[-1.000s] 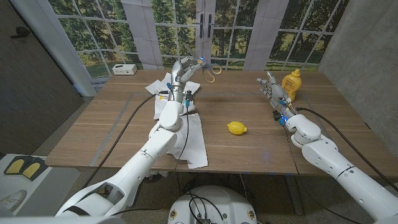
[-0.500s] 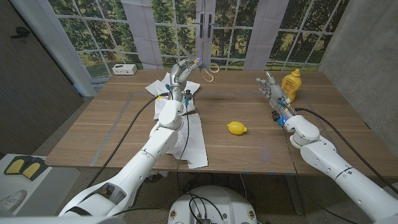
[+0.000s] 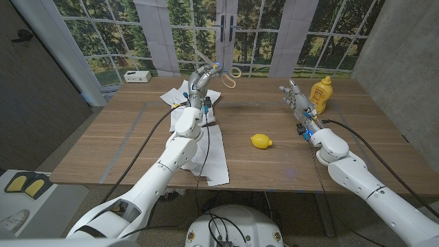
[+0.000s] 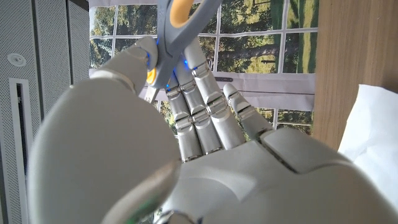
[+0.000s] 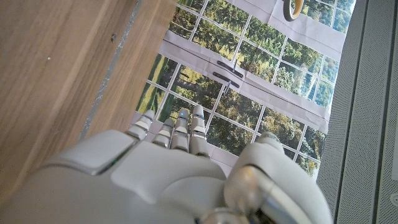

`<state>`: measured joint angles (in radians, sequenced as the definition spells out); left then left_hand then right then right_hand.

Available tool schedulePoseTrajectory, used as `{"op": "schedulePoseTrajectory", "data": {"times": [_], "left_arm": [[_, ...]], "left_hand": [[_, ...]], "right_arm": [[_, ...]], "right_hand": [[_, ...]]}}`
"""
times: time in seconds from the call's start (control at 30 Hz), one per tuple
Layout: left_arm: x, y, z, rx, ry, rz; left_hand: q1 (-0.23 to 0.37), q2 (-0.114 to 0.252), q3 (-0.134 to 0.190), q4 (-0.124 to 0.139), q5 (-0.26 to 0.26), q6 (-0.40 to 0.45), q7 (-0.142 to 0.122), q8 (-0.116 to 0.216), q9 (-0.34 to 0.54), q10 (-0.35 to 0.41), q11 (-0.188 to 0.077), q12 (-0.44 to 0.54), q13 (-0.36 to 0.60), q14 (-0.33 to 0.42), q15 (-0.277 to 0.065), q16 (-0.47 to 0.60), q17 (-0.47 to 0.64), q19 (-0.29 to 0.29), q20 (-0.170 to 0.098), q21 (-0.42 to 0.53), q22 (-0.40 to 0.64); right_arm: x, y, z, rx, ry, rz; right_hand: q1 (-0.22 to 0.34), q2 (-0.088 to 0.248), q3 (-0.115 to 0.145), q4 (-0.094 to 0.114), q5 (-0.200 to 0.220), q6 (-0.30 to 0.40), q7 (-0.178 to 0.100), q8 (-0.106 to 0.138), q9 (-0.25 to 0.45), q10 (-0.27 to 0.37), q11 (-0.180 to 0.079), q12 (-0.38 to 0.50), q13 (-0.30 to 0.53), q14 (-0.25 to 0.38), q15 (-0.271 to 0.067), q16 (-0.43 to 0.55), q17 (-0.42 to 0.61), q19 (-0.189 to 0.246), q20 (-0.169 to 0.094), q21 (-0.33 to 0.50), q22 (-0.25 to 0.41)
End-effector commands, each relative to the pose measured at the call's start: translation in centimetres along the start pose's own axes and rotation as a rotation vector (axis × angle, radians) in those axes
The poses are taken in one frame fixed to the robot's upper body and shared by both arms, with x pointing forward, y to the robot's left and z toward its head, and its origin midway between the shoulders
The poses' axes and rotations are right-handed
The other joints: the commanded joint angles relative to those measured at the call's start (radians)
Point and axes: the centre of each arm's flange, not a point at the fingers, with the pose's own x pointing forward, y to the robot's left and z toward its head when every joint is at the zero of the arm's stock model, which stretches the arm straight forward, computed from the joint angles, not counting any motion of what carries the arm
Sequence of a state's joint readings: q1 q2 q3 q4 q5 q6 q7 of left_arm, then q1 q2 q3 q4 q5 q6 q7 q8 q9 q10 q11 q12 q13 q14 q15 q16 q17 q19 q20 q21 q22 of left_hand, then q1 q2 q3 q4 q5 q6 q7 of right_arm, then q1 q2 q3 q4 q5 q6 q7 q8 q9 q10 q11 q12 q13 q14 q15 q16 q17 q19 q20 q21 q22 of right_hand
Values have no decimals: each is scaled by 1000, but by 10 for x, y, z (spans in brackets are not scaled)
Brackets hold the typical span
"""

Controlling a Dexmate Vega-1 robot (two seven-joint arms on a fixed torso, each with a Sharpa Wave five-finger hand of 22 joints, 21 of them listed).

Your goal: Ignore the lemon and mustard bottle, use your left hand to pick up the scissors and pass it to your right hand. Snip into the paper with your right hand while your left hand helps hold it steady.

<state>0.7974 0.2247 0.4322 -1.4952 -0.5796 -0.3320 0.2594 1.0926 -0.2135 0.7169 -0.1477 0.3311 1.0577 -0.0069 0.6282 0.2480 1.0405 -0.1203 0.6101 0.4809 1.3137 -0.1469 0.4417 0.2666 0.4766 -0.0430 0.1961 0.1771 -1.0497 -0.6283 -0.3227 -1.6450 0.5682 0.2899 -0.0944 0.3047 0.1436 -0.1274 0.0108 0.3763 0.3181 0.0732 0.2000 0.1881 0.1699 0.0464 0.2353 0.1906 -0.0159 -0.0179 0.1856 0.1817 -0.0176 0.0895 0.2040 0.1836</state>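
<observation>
Head view: scissors (image 3: 223, 71) pinched by blades in raised left hand (image 3: 199, 81), loops jutting toward 4 o'clock over the desk (image 3: 123, 137). Likely light, stiff, slick metal; plastic loops the place to take hold. Right hand (image 3: 295, 97) at 3 o'clock, well apart, fingers extended, holding nothing.

Left wrist view: grey blades (image 4: 177, 40) clamped between thumb and fingers (image 4: 202, 99); paper (image 4: 373, 134) beside.

Right wrist view: fingers (image 5: 180, 132) straight, empty; a loop (image 5: 292, 9) far beyond.

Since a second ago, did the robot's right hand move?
Yes. The right hand has shifted toward the robot's left, away from the mustard bottle, which stays put. The gap between them is wider now.
</observation>
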Motion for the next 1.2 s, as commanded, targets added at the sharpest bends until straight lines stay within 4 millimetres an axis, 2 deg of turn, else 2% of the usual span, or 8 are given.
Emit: {"op": "schedulePoseTrajectory", "data": {"times": [0.03,0.57,0.6,0.67,0.77,0.93,1.07,1.2], "left_arm": [[-2,2,-4,-79,69,17],[0,2,-12,-138,111,32],[1,2,-12,-139,111,31],[1,1,-13,-140,113,32],[2,0,-14,-142,116,34],[4,-1,-16,-147,116,35],[5,-2,-15,-149,113,33],[5,-2,-15,-154,109,43]], "left_hand": [[54,51,7,5,5,142,-103,-1,1,56,-59,-1,-1,97,-91,5,3,8,-144,3,2],[53,50,5,5,6,145,-102,-6,-4,56,-60,-4,-8,96,-91,6,2,11,-144,4,2],[53,50,5,5,6,144,-102,-6,-4,56,-60,-4,-8,96,-91,6,2,11,-144,4,2],[53,50,4,5,6,144,-103,-7,-5,56,-61,-4,-9,96,-91,5,1,11,-144,4,2],[53,51,4,6,6,142,-101,-9,-6,57,-61,-3,-9,96,-91,6,2,12,-144,4,2],[53,50,3,5,6,144,-101,-10,-7,56,-61,-5,-12,95,-91,5,0,12,-144,4,2],[53,50,3,5,6,144,-102,-11,-8,58,-61,-3,-11,95,-91,5,0,13,-144,4,2],[53,50,2,5,6,145,-100,-12,-9,58,-62,-4,-12,95,-91,6,0,14,-144,4,2]], "right_arm": [[0,10,3,1,-25,18],[1,18,10,-14,-37,32],[1,18,10,-12,-38,38],[1,19,12,-17,-39,39],[-1,20,14,-22,-42,37],[-2,23,19,-54,-43,51],[-1,26,25,-92,-32,84],[-2,32,30,-119,-48,82]], "right_hand": [[19,3,5,-7,3,10,2,4,2,4,6,2,4,-2,2,1,0,5,2,5,4],[53,8,23,-26,6,13,7,7,2,4,9,2,4,-4,4,-1,-1,5,5,4,4],[67,9,30,-34,7,11,1,6,2,2,-5,1,4,-4,6,-1,-1,5,5,4,4],[81,10,37,-42,8,4,-14,4,2,-1,-15,0,4,-11,23,-3,-1,3,7,3,4],[97,10,45,-52,8,-6,-29,1,2,-11,-22,-4,4,-18,41,-4,0,-7,28,-1,4],[114,10,53,-62,9,-12,-42,1,3,-20,-8,-7,5,-25,53,-5,1,-11,34,-2,5],[147,11,67,-81,11,-29,-63,-2,3,-41,6,-13,6,-38,61,-7,1,-21,48,-4,5],[163,12,75,-91,11,-35,-74,-2,3,-47,5,-14,6,-41,64,-6,1,-25,52,-5,5]]}}
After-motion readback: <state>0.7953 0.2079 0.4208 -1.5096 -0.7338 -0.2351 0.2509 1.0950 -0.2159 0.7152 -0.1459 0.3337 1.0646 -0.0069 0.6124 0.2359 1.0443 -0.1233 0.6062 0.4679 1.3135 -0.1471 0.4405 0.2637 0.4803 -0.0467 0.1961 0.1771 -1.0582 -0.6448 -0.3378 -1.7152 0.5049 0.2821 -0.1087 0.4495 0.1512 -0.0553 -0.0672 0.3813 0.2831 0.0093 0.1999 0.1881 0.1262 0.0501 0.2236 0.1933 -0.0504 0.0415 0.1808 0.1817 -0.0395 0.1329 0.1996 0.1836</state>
